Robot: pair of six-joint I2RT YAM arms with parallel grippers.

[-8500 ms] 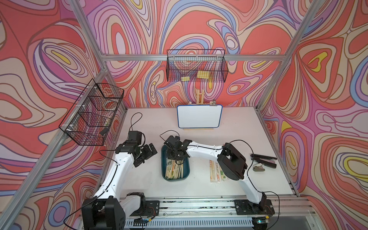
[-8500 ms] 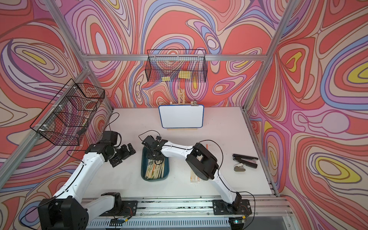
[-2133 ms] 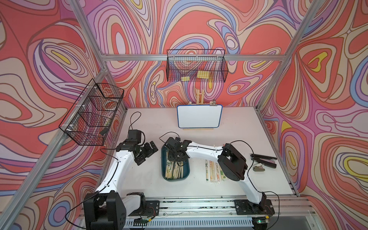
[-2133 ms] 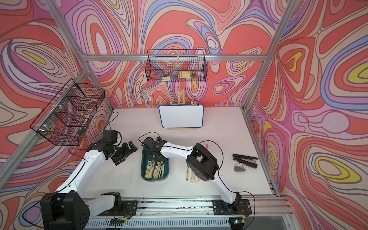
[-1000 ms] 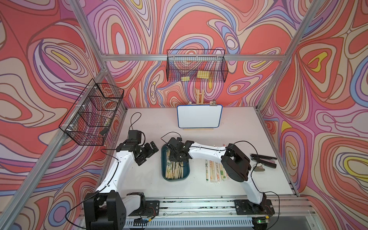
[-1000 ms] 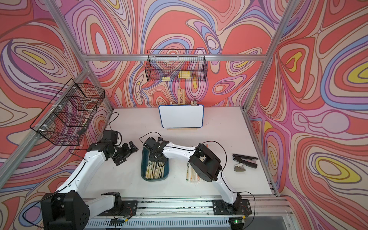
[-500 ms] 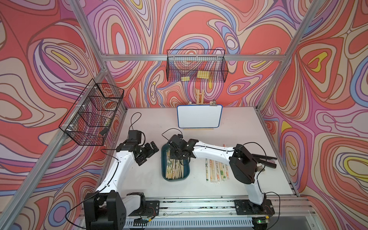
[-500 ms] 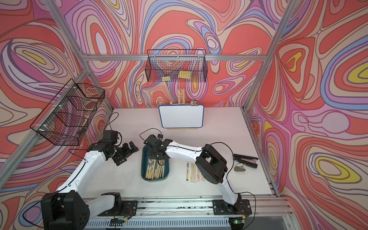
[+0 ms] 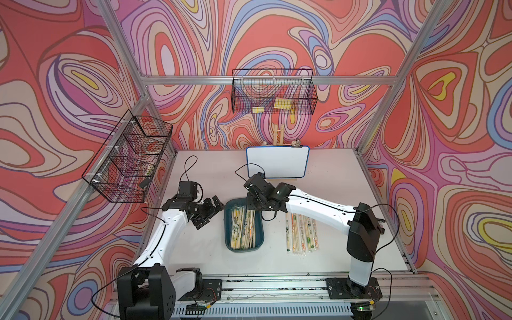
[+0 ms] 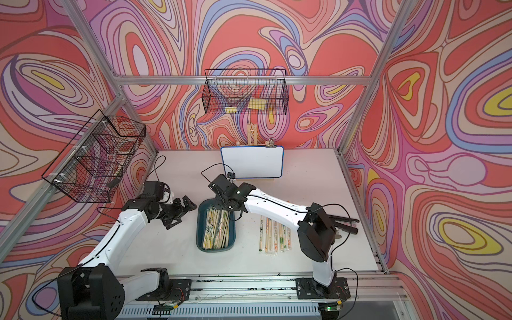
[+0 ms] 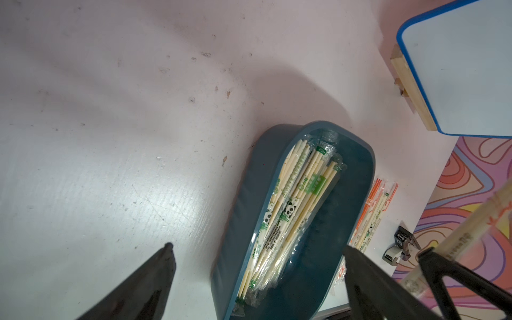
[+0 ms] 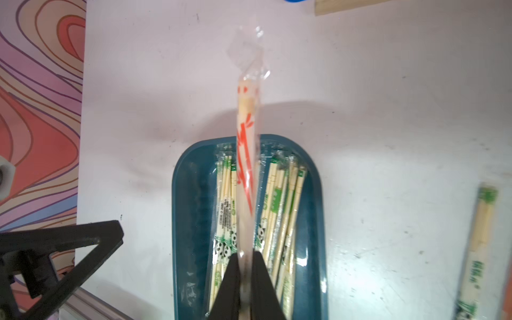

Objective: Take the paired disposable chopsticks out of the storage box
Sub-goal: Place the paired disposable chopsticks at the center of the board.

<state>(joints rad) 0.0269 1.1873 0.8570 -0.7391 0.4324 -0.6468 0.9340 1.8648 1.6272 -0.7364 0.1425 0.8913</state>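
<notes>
my right gripper [image 12: 246, 259] pinches 1 orange chopstick pair [image 12: 245, 155] above the storage box [image 12: 181, 194], so i can carry it out. my left gripper [image 11: 257, 247] hangs open, empty.

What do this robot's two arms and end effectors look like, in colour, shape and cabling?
The left arm and right arm share glossy white link shells, bulky black joint housings and black bases on an aluminium rail. A thin black cable loops off each wrist. The left end effector and right end effector are all black, with tapered wedge fingers on open triangular frames.
</notes>
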